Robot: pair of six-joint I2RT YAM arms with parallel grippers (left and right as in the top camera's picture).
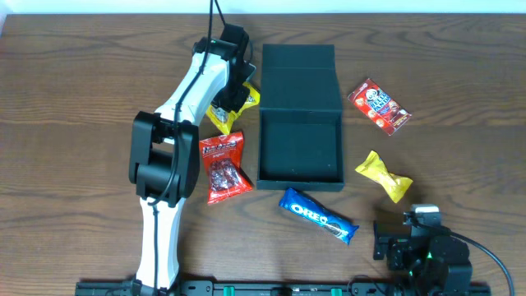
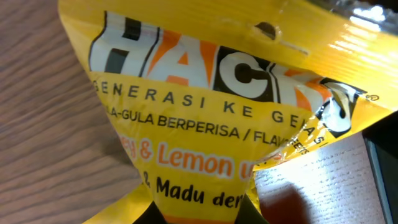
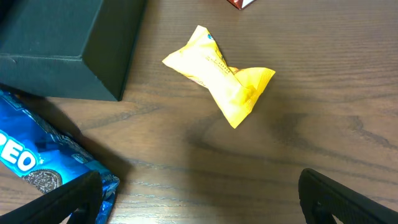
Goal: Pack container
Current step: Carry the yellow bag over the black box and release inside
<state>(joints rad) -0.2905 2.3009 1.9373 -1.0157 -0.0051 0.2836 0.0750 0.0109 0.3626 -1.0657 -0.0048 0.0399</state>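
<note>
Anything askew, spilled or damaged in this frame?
Nothing is spilled or torn. The box sits open and empty. The only oddity is the yellow candy bag, crumpled where the left pincer pinches it.

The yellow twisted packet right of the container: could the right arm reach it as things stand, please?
Probably yes. The yellow packet lies just ahead of the right hand, whose fingers are spread, with only bare table between them.

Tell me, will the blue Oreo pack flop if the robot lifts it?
Probably fairly stiff: the Oreo pack lies long and straight, suggesting a cookie row inside. Its glossy wrapper may be slippery, and squeezing could crack cookies.
</note>
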